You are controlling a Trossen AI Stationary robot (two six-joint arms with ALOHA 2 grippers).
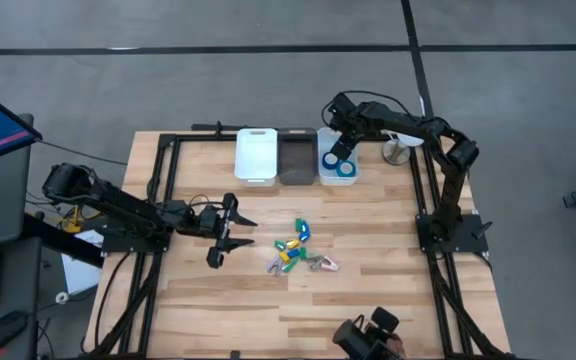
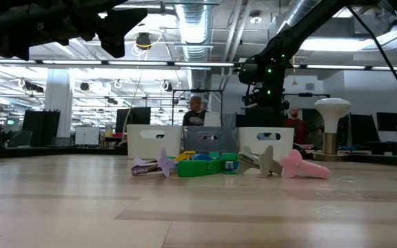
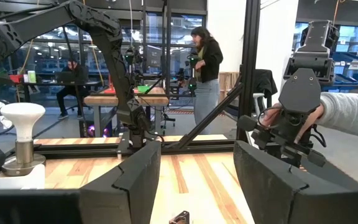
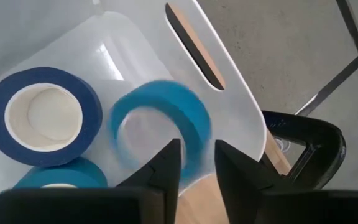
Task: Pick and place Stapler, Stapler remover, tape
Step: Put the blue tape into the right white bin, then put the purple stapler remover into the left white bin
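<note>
**Right arm over the tape bin, left arm idle mid-table**

We see a pale wood-plank table (image 1: 368,300) on a grey floor, w/ an open lab behind it: desks, monitors, ducts, and a person (image 3: 205,68) standing well beyond the far edge.

Nearest to us in the low view is the loose pile at table centre: small green, yellow and blue blocky pieces (image 1: 294,243), plus pale purple and pink staple-remover-like bits (image 2: 302,165) at its left and right ends. We can't pick out a stapler for sure in that heap.

The left gripper (image 1: 226,232) hovers just left of the pile, above the wood, fingers (image 3: 135,180) half open and holding nothing.

Further back, three bins stand in a row at the far edge: white bin (image 1: 255,155), dark bin (image 1: 296,157), then the clear bin (image 1: 322,172) on the right.

The right gripper (image 1: 336,152) hangs over the clear bin. In its wrist view the fingers (image 4: 166,171) stand slightly apart w/ nothing between them; a blurred bright blue tape roll (image 4: 160,127) sits just beyond the tips, inside the bin. Two more tape rolls lie there: a dark blue roll (image 4: 42,115) and another bright blue roll (image 4: 58,177), touching each other.

A white mushroom-shaped lamp (image 1: 400,150) stands just right of the bins.
</note>
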